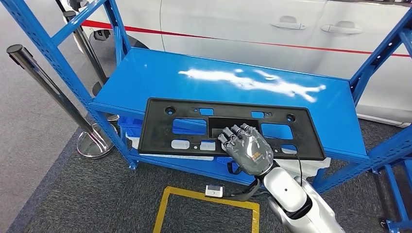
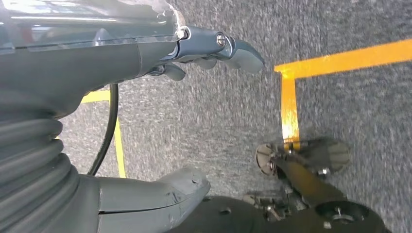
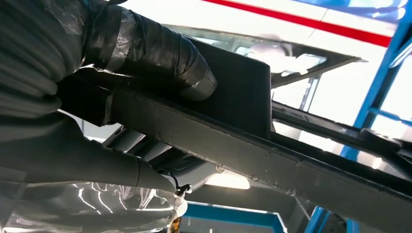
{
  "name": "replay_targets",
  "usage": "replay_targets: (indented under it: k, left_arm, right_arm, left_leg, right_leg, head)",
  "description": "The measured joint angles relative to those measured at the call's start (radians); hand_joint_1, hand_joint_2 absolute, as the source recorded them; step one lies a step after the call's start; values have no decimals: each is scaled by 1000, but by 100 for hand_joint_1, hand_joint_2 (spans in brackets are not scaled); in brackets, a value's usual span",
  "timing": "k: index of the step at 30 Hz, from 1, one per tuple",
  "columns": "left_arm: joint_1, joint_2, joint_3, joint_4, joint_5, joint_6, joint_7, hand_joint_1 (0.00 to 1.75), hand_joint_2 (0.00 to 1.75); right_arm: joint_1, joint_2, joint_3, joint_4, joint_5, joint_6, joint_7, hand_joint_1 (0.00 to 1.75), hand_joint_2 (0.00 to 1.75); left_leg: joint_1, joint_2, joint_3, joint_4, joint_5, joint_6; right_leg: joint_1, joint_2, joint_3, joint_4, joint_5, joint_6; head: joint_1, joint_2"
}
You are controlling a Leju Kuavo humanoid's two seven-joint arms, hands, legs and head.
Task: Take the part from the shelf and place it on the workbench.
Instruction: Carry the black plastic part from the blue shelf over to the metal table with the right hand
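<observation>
A long black plastic part (image 1: 160, 124) with several cut-outs is held up in the air over the front of the blue shelf (image 1: 145, 77). My right hand (image 1: 247, 148) grips its near edge at the middle, fingers over the top surface. Close up, the right hand (image 3: 121, 43) clamps the part's black rim (image 3: 233, 141) from both sides. My left hand (image 2: 121, 53) hangs over the grey carpet with its fingers apart and nothing in it.
Blue shelf uprights (image 1: 379, 58) stand at both ends. Two chrome barrier posts (image 1: 43, 82) stand left of the shelf. A white car (image 1: 243, 24) is behind it. Yellow floor tape (image 1: 170, 199) lies on the carpet below, and a small white box (image 1: 214, 190) is fixed to my right arm.
</observation>
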Motion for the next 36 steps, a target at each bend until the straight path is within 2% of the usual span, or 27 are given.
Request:
replay_targets:
  k: [1, 2, 5, 6, 7, 8, 10, 12, 13, 15, 16, 17, 18, 20, 21, 22, 23, 24, 25, 26, 28, 29, 31, 32, 33, 35, 36]
  left_arm:
    - [1, 1, 0, 1, 0, 0, 0, 0, 175]
    - [1, 2, 0, 1, 0, 0, 0, 0, 175]
    - [1, 3, 0, 2, 0, 0, 0, 0, 175]
    - [0, 3, -1, 2, 0, 0, 0, 0, 175]
    - [0, 3, -1, 3, 0, 0, 0, 0, 175]
    - [0, 4, -1, 3, 0, 0, 0, 0, 175]
    - [-2, 6, -1, 3, 0, 0, 0, 0, 175]
    - [-6, 6, -1, 3, 0, 0, 0, 0, 175]
    - [-7, 7, -1, 4, -1, 1, 0, 0, 175]
    - [-6, 7, -2, 4, -1, 1, 0, 0, 175]
    - [-5, 7, -2, 4, -1, 1, 0, 0, 175]
    - [-4, 8, -3, 4, -1, 1, 0, 0, 175]
    - [-4, 8, -3, 4, -1, 2, 0, 0, 175]
    - [-5, 8, -3, 4, 0, 3, -1, 0, 175]
    - [-5, 8, -4, 4, 1, 3, -1, 0, 175]
    - [-4, 8, -4, 4, 3, 3, -1, 0, 175]
    - [-4, 8, -4, 4, 6, 2, -1, 0, 175]
    - [-4, 8, -4, 4, 9, 1, -1, 0, 175]
    - [-4, 8, -4, 4, 12, 0, -1, 0, 175]
    - [-4, 8, -4, 4, 15, -1, -1, 0, 175]
    - [-4, 7, -4, 4, 21, -2, -2, 0, 175]
    - [-4, 8, -4, 4, 25, -3, -2, 0, 175]
    - [-1, 12, -4, 4, 30, -3, -3, 0, 175]
    - [0, 14, -4, 4, 32, -3, -4, 0, 175]
    - [2, 15, -4, 4, 34, -4, -4, 0, 175]
    - [2, 17, -4, 5, 35, -4, -6, 0, 175]
    - [2, 18, -4, 5, 36, -4, -6, 0, 175]
  right_arm:
    - [0, 2, -1, 0, 0, 0, 0, 175, 175]
    - [1, 4, -2, 0, 0, 0, 0, 175, 175]
    - [2, 13, -3, 0, 0, 1, -1, 175, 175]
    - [3, 15, -3, 0, 0, 1, -1, 175, 175]
    - [5, 15, -3, 0, 0, 1, -1, 175, 175]
    - [6, 16, -3, 0, 0, 1, -1, 175, 175]
    - [7, 16, -3, 0, 0, 0, -1, 175, 175]
    - [8, 17, -6, -3, 0, 0, -3, 175, 175]
    - [8, 18, -8, -4, 0, 0, -5, 175, 175]
    - [10, 22, -10, -5, 0, 0, -10, 175, 175]
    - [13, 23, -11, -5, 0, 0, -11, 175, 175]
    - [16, 24, -12, -5, 0, 0, -13, 175, 175]
    - [19, 24, -13, -5, 0, 0, -15, 175, 175]
    - [24, 24, -16, -5, 0, 0, -19, 175, 175]
    - [26, 24, -17, -5, 0, 0, -22, 175, 175]
    - [28, 24, -18, -5, 0, 0, -27, 175, 175]
    - [30, 25, -18, -4, 0, 0, -31, 175, 175]
    - [31, 26, -18, -4, 0, 0, -35, 175, 175]
    - [32, 29, -18, -4, 0, 0, -37, 175, 175]
    - [31, 32, -18, -4, 0, 0, -38, 175, 175]
    - [29, 41, -19, -4, 0, 1, -39, 175, 175]
    - [28, 46, -19, -4, 0, 3, -40, 175, 175]
    - [27, 55, -19, -2, 0, 10, -43, 175, 175]
    - [27, 60, -19, 0, 0, 15, -45, 175, 175]
    - [26, 66, -19, 2, 0, 17, -47, 175, 175]
    - [25, 77, -19, 5, 0, 20, -49, 175, 175]
    - [26, 81, -19, 6, 0, 20, -50, 175, 175]
  left_leg:
    - [1, -1, -6, 5, -9, -6]
    - [2, -2, -14, 24, -36, -12]
    - [10, -2, -51, 177, -178, -30]
    - [14, -2, -57, 233, -199, -34]
    - [17, -2, -53, 268, -196, -39]
    - [20, -1, -36, 274, -172, -43]
    - [28, -1, 45, 188, -130, -49]
    - [27, -4, 135, 58, -146, -44]
    - [24, -6, 155, 19, -162, -39]
    - [20, -7, 151, 2, -156, -20]
    - [20, -4, 144, -2, -145, -11]
    - [21, -1, 135, -4, -131, 0]
    - [22, 1, 122, -6, -117, 9]
    - [19, 3, 91, -5, -91, 21]
    - [17, 3, 74, -4, -79, 22]
    - [14, 4, 57, -2, -67, 22]
    - [12, 4, 39, 0, -55, 22]
    - [9, 4, 24, 2, -45, 21]
    - [8, 4, 11, 4, -35, 19]
    - [5, 3, 1, 6, -25, 17]
    - [4, 3, -9, 5, -6, 8]
    - [4, 3, -11, 2, 5, 1]
    - [6, 3, -14, -7, 21, -11]
    - [7, 2, -21, 1, 5, -16]
    - [8, 1, -33, 27, -31, -22]
    - [13, 1, -65, 139, -141, -32]
    - [15, 1, -77, 208, -177, -37]
  right_leg:
    - [-3, -2, -6, -5, 11, -6]
    - [-6, -4, -15, -10, 25, -11]
    - [-9, -8, -58, -9, 60, -20]
    - [-10, -10, -76, -4, 70, -20]
    - [-11, -11, -95, 2, 80, -18]
    - [-12, -11, -114, 9, 90, -15]
    - [-15, -12, -150, 27, 105, -6]
    - [-15, -12, -175, 44, 119, 8]
    - [-15, -12, -180, 46, 127, 15]
    - [-14, -12, -184, 39, 147, 29]
    - [-16, -10, -188, 41, 144, 35]
    - [-18, -8, -196, 55, 119, 39]
    - [-20, -6, -207, 88, 75, 41]
    - [-21, -3, -233, 202, -34, 44]
    - [-21, -2, -239, 260, -63, 45]
    - [-21, -1, -236, 300, -67, 45]
    - [-20, -1, -218, 311, -48, 42]
    - [-19, 0, -185, 290, -20, 38]
    - [-16, 0, -137, 240, 4, 31]
    - [-11, 0, -80, 168, 8, 22]
    - [-2, 1, 7, 40, -14, 9]
    - [1, 1, 24, 6, -23, 5]
    - [1, -2, 16, -9, -5, -5]
    - [-2, -3, 6, -14, 10, -12]
    - [-6, -6, -7, -18, 26, -19]
    - [-8, -7, -42, -18, 54, -27]
    - [-8, -9, -61, -14, 66, -27]
  head:
    - [0, 0]
    - [0, 0]
    - [0, 0]
    - [0, 0]
    - [0, 0]
    - [0, 0]
    - [-1, 0]
    - [-1, 0]
    - [0, 0]
    - [0, 0]
    - [0, 0]
    - [0, 0]
    - [0, 0]
    - [1, 0]
    - [1, 0]
    - [1, 0]
    - [0, 0]
    - [0, 0]
    - [0, 0]
    - [0, 0]
    - [0, 0]
    - [0, 0]
    - [0, 0]
    - [0, 0]
    - [0, 0]
    - [0, 0]
    - [0, 0]
